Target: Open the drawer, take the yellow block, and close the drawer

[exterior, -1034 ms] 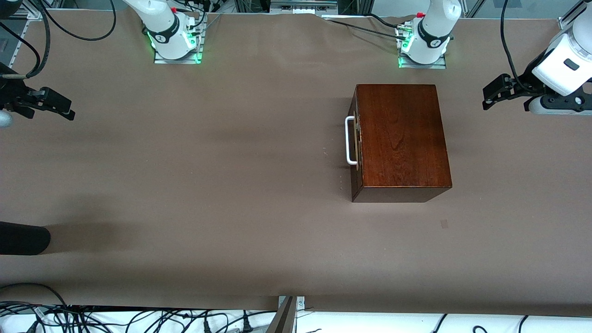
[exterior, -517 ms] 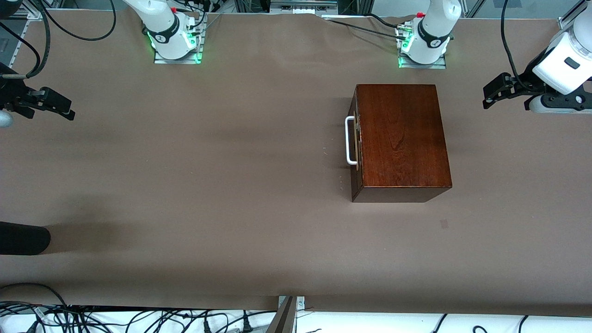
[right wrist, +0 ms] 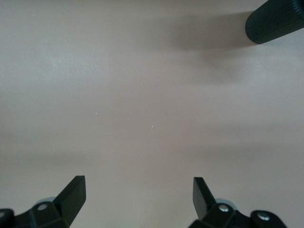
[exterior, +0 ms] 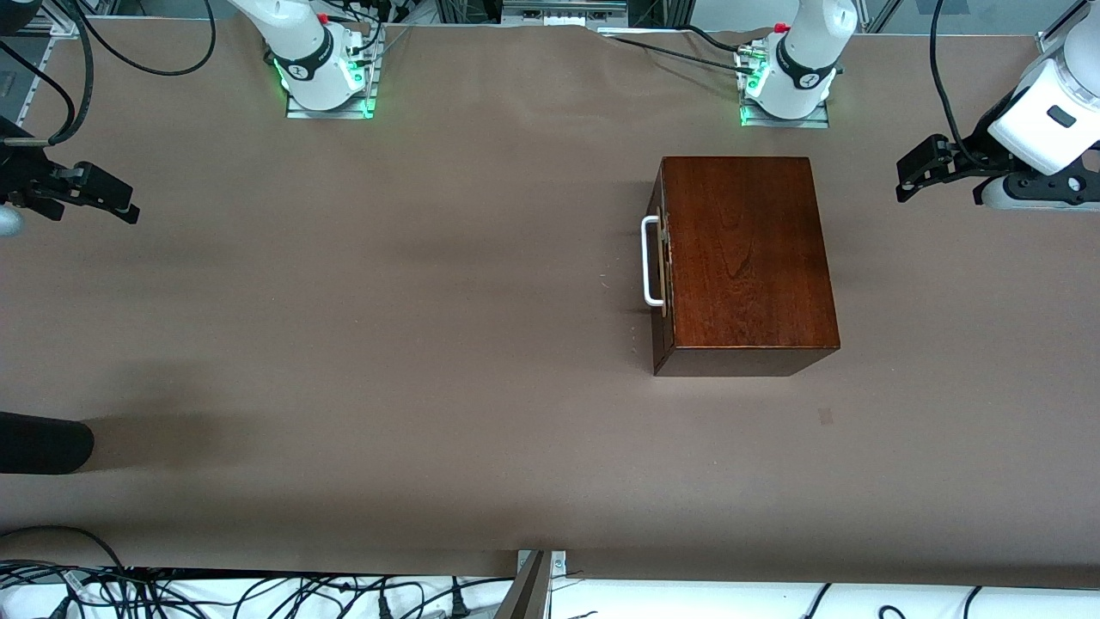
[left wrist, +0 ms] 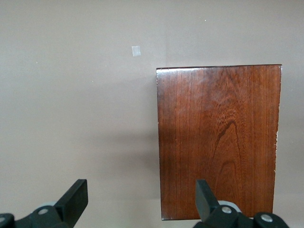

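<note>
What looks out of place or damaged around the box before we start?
Nothing stands out. The wooden box sits squarely on the table, its drawer shut, white handle intact. No yellow block is visible.

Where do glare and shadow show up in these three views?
Front view: soft shadow bands across the table; green glow at both arm bases. Left wrist view: a pale sheen along one edge of the wooden box, its top otherwise evenly lit. Right wrist view: a dark cylinder casts a blurred shadow.

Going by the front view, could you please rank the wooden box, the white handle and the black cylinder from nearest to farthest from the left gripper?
From the left gripper:
1. Wooden box, toward the left arm's end.
2. White handle, on the drawer front, facing the right arm's end.
3. Black cylinder, at the right arm's end.
</note>
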`<state>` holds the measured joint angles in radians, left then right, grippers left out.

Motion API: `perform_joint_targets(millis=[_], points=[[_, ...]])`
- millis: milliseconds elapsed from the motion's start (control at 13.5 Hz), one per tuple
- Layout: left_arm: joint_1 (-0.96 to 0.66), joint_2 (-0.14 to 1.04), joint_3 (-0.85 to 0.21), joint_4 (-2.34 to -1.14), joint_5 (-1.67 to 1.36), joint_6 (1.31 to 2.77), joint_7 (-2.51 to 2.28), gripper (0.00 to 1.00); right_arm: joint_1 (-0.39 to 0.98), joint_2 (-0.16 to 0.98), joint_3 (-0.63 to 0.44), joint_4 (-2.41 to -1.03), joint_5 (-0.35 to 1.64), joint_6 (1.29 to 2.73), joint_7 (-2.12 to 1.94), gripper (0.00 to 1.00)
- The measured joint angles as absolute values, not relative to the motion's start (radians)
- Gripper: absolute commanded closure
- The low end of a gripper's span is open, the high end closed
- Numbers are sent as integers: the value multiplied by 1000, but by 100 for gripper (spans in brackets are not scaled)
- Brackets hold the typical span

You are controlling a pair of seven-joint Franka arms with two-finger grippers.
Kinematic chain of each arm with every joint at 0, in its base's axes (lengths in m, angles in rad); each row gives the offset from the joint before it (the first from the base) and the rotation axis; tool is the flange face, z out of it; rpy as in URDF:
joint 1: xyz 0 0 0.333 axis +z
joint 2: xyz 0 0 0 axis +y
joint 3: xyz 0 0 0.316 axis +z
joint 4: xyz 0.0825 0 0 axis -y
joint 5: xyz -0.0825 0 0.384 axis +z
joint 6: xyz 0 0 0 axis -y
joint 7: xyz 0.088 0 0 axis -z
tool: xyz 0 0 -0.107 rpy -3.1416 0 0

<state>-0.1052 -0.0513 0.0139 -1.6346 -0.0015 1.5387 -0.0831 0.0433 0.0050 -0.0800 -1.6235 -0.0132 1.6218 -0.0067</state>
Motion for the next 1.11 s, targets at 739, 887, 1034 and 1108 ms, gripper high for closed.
perform_joint_targets(millis=[739,887,1034,1108], points=[[-111,-59,10,-1631,-1,1538,-93,0,43,5,-80,-1624,-13,1622,-7,0],[-126,-59,5,-1618,-1,1538,-109,0,43,5,-80,-1624,-13,1622,-7,0],[-140,-56,-2,-1606,-1,1536,-115,0,43,5,-80,-1624,-13,1622,-7,0],[-143,-52,-8,-1604,-1,1534,-117,0,43,5,-80,-1624,-13,1622,-7,0]])
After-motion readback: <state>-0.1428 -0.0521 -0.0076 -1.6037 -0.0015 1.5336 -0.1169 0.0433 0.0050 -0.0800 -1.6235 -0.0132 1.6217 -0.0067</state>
